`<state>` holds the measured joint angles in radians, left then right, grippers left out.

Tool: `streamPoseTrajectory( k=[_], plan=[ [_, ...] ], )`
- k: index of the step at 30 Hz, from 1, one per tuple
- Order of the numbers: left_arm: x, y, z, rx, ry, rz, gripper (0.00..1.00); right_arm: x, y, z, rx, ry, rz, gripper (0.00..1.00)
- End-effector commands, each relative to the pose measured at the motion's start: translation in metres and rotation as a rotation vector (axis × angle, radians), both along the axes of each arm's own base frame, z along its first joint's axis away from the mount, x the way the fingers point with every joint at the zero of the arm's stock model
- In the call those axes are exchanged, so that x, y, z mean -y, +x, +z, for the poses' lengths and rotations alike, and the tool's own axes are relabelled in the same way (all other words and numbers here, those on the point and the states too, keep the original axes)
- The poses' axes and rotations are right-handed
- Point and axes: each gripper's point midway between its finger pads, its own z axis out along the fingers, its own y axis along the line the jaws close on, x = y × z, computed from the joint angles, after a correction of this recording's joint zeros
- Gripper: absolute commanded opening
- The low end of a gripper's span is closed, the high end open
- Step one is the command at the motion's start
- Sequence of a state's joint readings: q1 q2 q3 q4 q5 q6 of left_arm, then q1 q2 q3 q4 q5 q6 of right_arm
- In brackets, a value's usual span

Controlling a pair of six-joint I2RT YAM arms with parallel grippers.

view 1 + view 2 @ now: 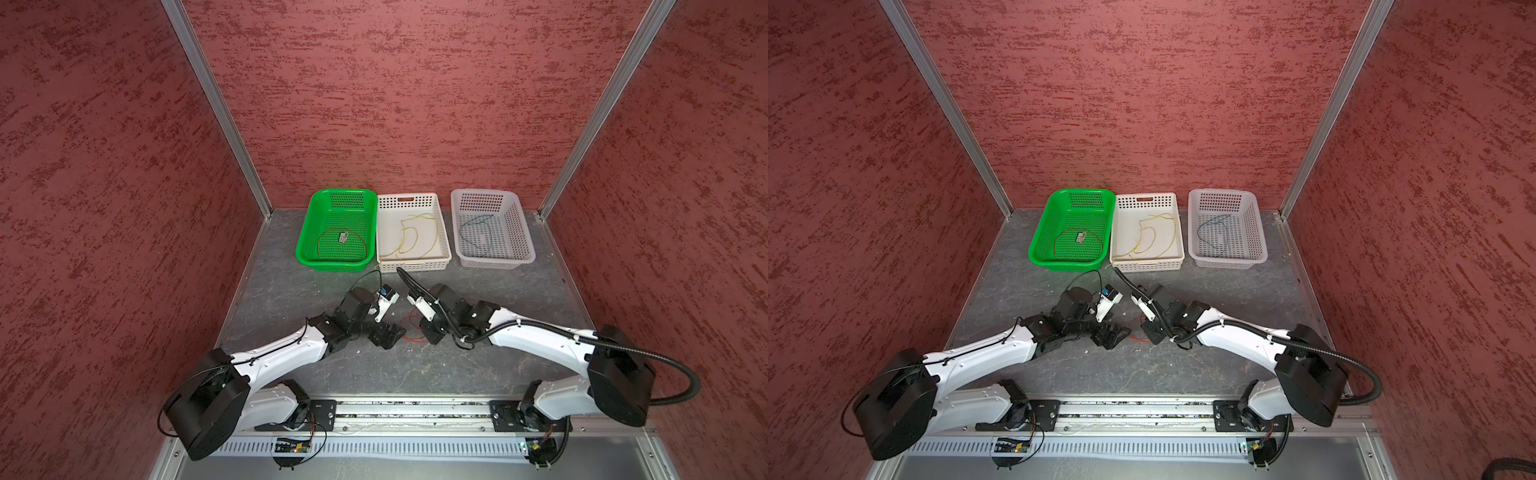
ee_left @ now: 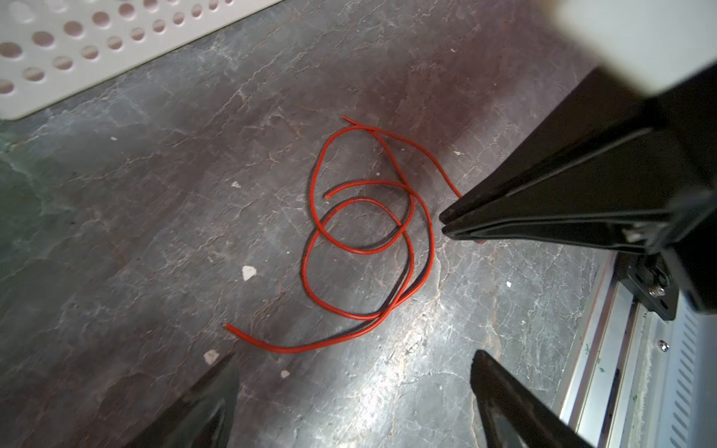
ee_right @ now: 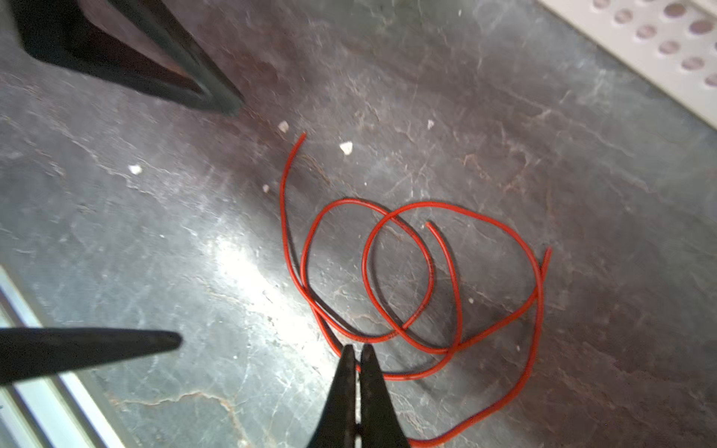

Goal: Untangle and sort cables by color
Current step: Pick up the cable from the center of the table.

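Two red cables lie looped through one another on the dark bench, in front of the baskets. The right tool sits at the edge of the tangle, its jaws pinched together, empty, above the wire. The left tool hangs over the opposite side, jaws spread wide, holding nothing and not touching the wire. Farther back, a green basket holds another red cable, a cream basket holds yellow ones, and a pale basket holds a blue-green one.
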<state>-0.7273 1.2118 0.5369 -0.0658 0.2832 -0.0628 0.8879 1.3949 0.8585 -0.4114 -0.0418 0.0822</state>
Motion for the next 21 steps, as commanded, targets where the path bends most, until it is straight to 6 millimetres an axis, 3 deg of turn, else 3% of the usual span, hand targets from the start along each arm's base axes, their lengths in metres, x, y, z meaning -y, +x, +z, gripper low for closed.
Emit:
streamPoseTrajectory(
  k=[1, 11, 17, 21],
  plan=[
    [0.017, -0.001, 0.012, 0.051, -0.046, -0.069, 0.93, -0.017, 0.002, 0.035, 0.015, 0.12, 0.021, 0.04],
    [0.054, -0.017, 0.029, 0.126, -0.178, -0.208, 0.94, -0.017, 0.019, 0.087, 0.062, 0.281, -0.045, 0.0],
    [0.069, -0.005, 0.044, 0.191, -0.267, -0.202, 0.94, -0.03, 0.027, 0.108, 0.065, 0.375, -0.05, 0.0],
    [0.074, 0.006, 0.044, 0.214, -0.28, -0.17, 0.91, -0.038, 0.029, 0.116, 0.06, 0.425, -0.048, 0.0]
  ],
)
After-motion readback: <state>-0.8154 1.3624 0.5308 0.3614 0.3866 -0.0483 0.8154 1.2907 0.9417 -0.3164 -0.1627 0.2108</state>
